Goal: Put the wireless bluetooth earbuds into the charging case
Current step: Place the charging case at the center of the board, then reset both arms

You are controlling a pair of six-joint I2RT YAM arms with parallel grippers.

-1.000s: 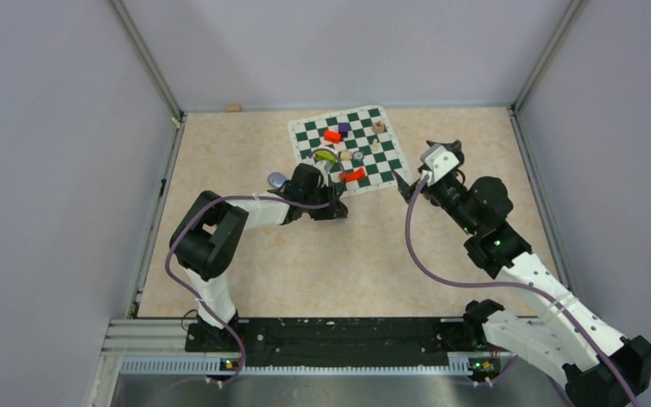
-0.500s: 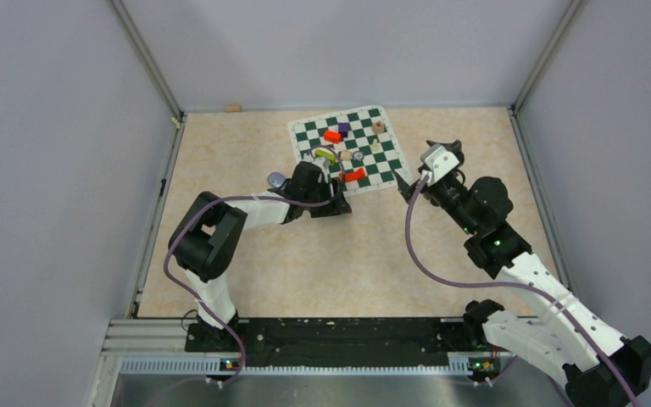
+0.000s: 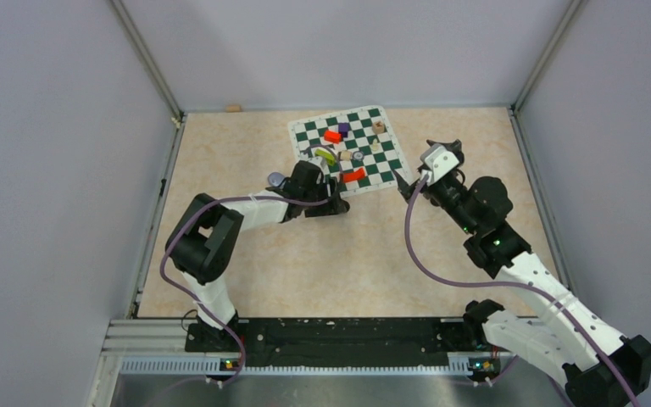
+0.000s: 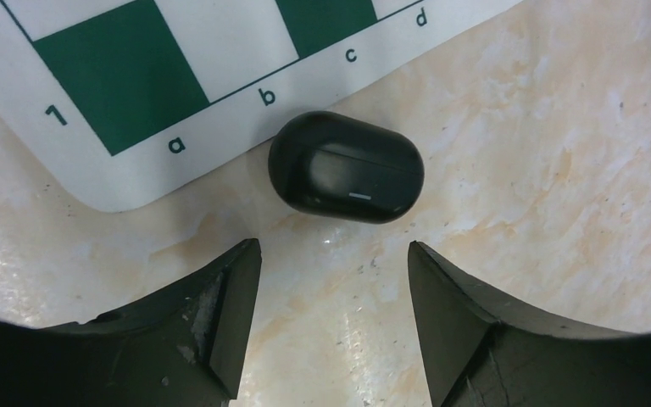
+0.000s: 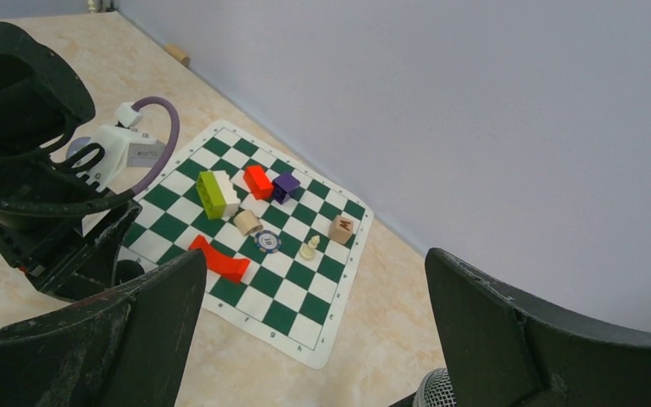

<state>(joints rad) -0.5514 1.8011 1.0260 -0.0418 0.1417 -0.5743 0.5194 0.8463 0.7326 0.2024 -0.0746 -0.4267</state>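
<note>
Left wrist shows the closed black charging case (image 4: 346, 167) at the edge of the chessboard (image 4: 119, 76), just ahead of my left gripper (image 4: 332, 254), spread wide and empty. My right gripper (image 5: 314, 259) gapes too, and I can't spot the earbuds. I judge this the release of the case: next, back away.

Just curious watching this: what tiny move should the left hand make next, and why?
Probably the left hand should ease back until its open fingers are clear of the charging case. The case lies closed just ahead of them, released, at the chessboard's edge.
</note>
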